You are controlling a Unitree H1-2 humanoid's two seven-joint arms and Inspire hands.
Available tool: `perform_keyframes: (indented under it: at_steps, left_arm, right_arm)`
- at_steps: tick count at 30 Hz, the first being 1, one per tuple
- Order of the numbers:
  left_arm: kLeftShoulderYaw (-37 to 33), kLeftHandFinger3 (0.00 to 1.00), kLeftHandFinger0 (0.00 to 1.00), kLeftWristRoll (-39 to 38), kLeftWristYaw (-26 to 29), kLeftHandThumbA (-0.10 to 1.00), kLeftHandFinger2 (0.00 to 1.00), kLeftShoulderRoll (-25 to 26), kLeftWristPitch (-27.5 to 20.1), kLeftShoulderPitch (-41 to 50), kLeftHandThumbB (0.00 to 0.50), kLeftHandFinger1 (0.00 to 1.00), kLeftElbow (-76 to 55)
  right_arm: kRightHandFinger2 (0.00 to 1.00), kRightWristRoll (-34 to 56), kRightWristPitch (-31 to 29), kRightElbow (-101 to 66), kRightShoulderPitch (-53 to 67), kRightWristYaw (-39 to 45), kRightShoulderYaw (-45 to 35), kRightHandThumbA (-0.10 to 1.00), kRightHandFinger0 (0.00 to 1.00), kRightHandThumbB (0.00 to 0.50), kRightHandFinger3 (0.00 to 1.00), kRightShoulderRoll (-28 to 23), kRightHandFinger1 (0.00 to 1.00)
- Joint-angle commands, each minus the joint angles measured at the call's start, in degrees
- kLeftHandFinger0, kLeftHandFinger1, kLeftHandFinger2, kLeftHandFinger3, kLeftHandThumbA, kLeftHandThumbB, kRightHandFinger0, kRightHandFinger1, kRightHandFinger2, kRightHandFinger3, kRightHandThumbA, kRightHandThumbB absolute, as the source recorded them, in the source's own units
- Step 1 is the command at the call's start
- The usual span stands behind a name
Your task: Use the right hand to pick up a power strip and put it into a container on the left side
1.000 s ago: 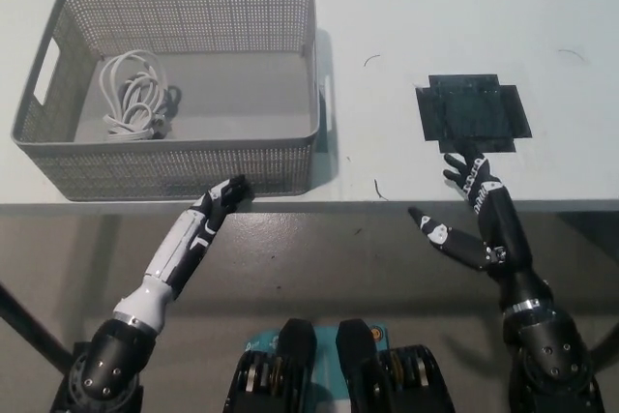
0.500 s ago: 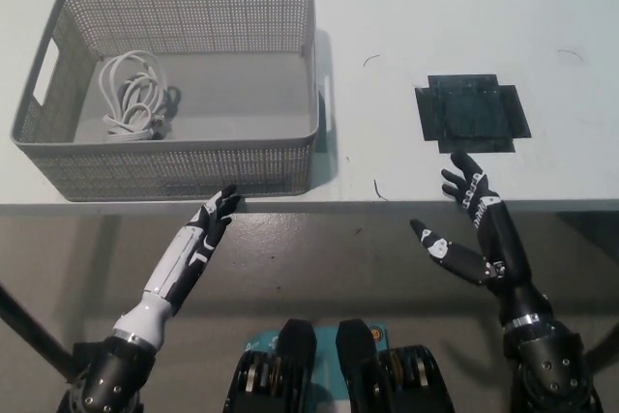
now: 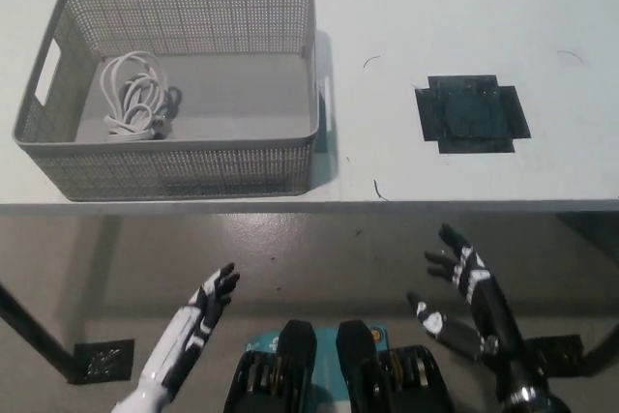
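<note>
The basket [image 3: 174, 157] stands on the table [image 3: 464, 16] at its left part, close to the near edge. Inside the basket, a coiled cable [image 3: 133, 94] lies toward its left side. To the right of the basket, well apart from it, a flat patch [image 3: 472, 114] lies on the table, a little back from the near edge. Both hands are below the near edge, off the table: the left hand [image 3: 208, 302] under the basket side, the right hand [image 3: 462, 287] under the patch side.

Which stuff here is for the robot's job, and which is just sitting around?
For the job:
- grey perforated plastic basket
- coiled white cable inside it
- black right hand, open

Just there:
- black flat patch on white table
- white left hand, open
</note>
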Motion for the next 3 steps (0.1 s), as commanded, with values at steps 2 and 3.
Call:
perform_keyframes:
  at_steps: [2,3]
  left_arm:
    - [1.09,1.00,1.00,-1.01,1.75,1.00,1.00,-0.21,-1.90,2.37,0.231,1.00,-6.20]
    - [1.31,1.00,1.00,-1.44,1.58,1.00,1.00,-0.05,-1.90,3.24,0.226,1.00,-7.13]
  right_arm:
    - [1.00,3.92,-4.60,-8.43,4.67,-0.30,1.23,0.66,0.84,0.053,1.00,-0.33,0.90]
    - [1.00,4.55,-4.60,-9.61,5.74,-0.36,1.14,0.63,0.83,0.054,1.00,-0.27,0.89]
